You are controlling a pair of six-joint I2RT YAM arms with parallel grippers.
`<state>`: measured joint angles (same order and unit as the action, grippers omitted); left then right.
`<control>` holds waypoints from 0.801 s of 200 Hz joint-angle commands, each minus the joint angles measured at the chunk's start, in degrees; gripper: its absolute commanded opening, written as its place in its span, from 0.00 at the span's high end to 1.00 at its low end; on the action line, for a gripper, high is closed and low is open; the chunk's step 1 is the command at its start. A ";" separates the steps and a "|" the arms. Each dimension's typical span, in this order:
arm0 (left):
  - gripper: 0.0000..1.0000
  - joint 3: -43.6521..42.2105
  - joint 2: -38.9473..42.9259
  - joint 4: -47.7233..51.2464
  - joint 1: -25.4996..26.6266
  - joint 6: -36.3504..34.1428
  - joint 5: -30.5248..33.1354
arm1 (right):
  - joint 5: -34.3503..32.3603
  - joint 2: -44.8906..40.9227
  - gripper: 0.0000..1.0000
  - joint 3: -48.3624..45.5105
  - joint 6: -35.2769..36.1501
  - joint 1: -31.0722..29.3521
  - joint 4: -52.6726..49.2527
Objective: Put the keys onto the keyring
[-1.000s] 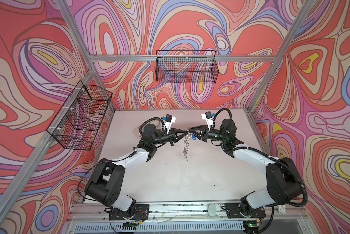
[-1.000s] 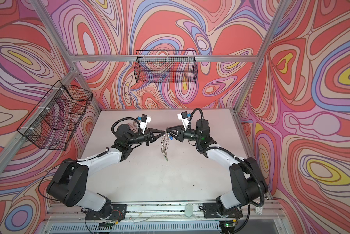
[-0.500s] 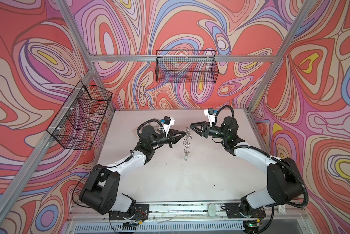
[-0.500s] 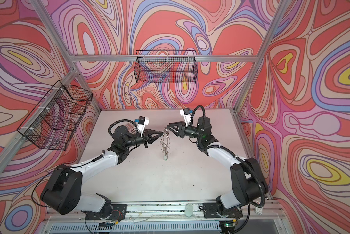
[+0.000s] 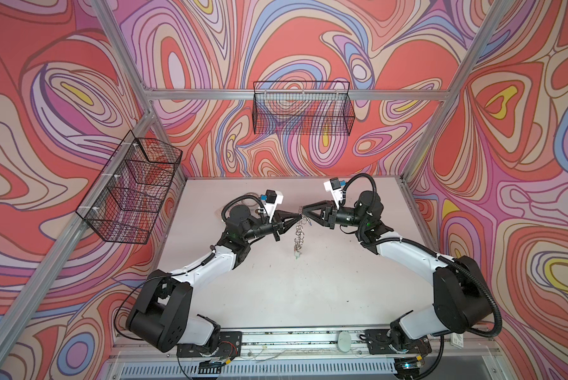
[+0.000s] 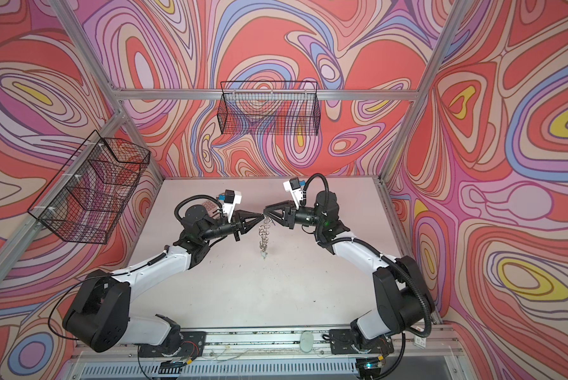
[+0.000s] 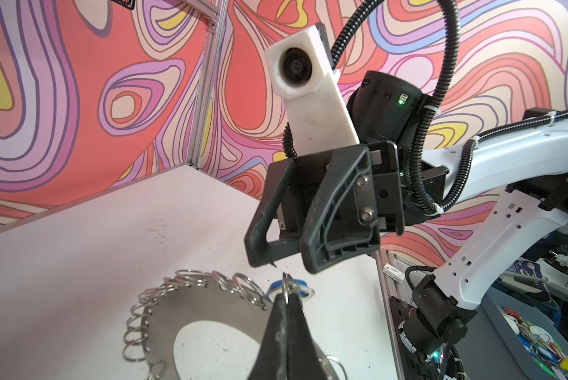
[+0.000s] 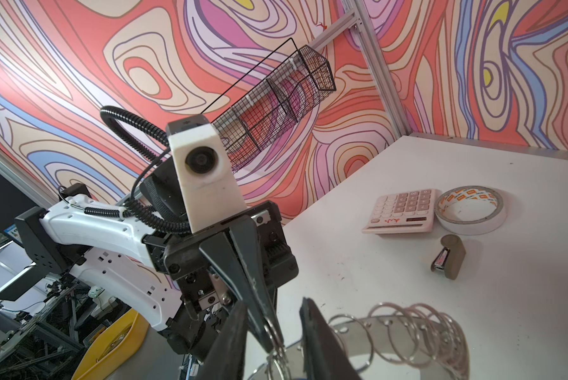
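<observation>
Two arms met tip to tip above the middle of the white surface (image 5: 276, 296). The left gripper (image 5: 298, 215) was fully closed, its tips pinching one of the wire loops on the rim of the keyring (image 5: 299, 234). In both top views the keyring hung edge-on from that grip, clear of the surface. The left wrist view showed its wide hole and fringe of loops below the pinch, and a blue key tag (image 7: 289, 290) sat just beside the closed tips. The right gripper (image 5: 304, 210) faced the left one, partly open, with its fingers (image 7: 312, 263) apart. In the right wrist view the left gripper's tip and its loop appeared in the gap between them, and nothing looked clamped there. A pale tag (image 5: 296, 256) dangled at the keyring's lowest edge. Behind the left arm lay a pink calculator (image 8: 404, 210), a roll of tape (image 8: 470, 210) just beside it, and a small stapler (image 8: 450, 253) near both.
</observation>
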<state>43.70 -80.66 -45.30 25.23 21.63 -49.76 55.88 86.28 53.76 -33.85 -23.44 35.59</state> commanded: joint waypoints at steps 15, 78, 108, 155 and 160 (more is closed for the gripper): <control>1.00 -0.55 2.78 -1.68 0.34 -1.58 1.15 | 1.86 0.10 0.73 -1.56 -0.53 -0.03 1.17; 1.00 -0.46 3.12 -1.24 0.78 -2.18 2.42 | 2.13 0.29 0.75 -1.77 0.21 -0.66 -0.50; 1.00 -0.42 3.58 -0.26 1.28 -3.29 3.69 | 2.06 0.22 0.76 -2.03 0.97 -1.12 -1.65; 1.00 -0.55 4.46 0.65 1.61 -4.23 5.36 | 2.13 0.12 0.81 -2.73 0.97 -1.43 -2.01; 1.00 -0.57 4.51 0.73 1.61 -4.31 5.42 | 2.13 0.12 0.82 -2.85 0.97 -1.43 -2.03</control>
<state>43.35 -78.59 -42.61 26.48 18.83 -45.58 57.08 86.28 52.07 -33.52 -24.27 34.00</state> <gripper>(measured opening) 0.048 0.193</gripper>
